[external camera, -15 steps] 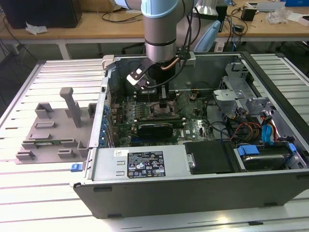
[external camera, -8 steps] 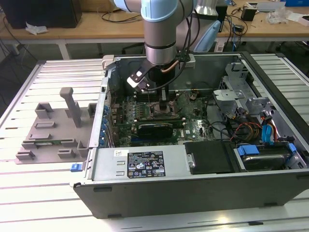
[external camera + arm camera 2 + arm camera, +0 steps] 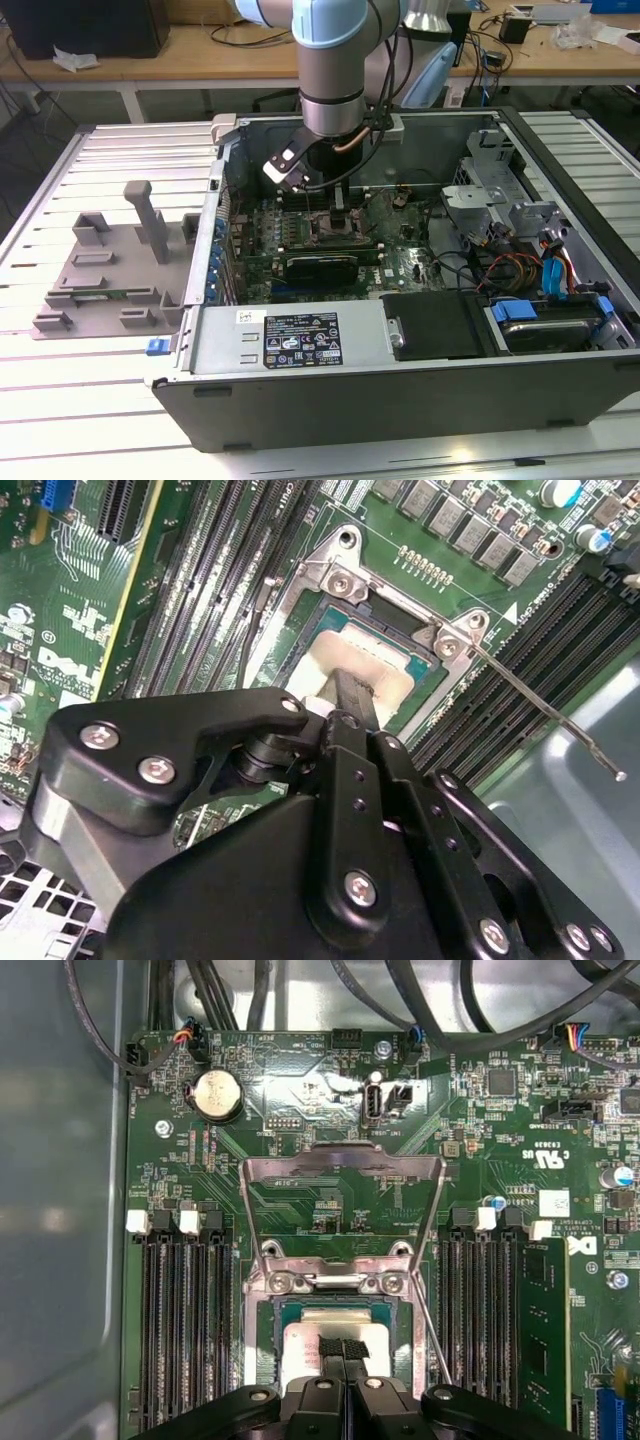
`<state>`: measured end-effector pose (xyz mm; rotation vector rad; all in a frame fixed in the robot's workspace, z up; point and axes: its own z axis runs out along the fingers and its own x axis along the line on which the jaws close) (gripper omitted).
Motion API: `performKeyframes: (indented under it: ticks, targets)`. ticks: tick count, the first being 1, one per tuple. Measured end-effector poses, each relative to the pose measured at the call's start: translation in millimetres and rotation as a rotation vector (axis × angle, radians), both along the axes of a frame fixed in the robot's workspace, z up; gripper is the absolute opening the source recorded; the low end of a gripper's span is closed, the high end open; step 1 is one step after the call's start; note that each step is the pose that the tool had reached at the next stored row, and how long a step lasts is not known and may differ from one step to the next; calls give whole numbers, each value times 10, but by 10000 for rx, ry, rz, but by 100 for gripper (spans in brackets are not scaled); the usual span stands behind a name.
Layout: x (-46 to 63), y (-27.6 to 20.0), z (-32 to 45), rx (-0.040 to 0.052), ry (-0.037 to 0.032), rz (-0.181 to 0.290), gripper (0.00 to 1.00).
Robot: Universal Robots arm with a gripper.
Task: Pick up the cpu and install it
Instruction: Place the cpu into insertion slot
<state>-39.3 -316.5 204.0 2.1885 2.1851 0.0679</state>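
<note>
Far to the exterior view's left of the socket, outside the computer case: a grey plastic tray with upright posts, lying on the slatted white surface.

Around the socket: the open case, holding the green motherboard, socket near the board's middle. Directly above the socket, the arm, reaching down into the case with the end effector low over the socket. To the exterior view's right of the socket, inside the case: a black box, a metal drive cage and a bundle of blue, red and orange cables.

Inside the socket: the cpu, silver top up, lying flat within the frame.

From the first wrist view: the hinged load plate swung open and laid back from the socket, a round coin battery beyond that plate, and memory slots flanking the socket on both sides, with a green module seated in one. End effector clenched, fingers pressed together with nothing between them, tips at the middle of the cpu's top. Touching or just clear of it, impossible to tell.

From the second wrist view: the end effector's black linkage close up, and the thin retention lever raised beside the socket, its free end out over the case's grey metal.
</note>
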Motion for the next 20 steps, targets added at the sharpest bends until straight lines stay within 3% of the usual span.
performKeyframes:
  ticks: [11, 17, 20]
  targets:
    - [1, 3, 17, 18, -10, -2, 11]
    - [0, 1, 207, 5, -3, -1, 11]
    - [0, 1, 353, 6, -4, -1, 11]
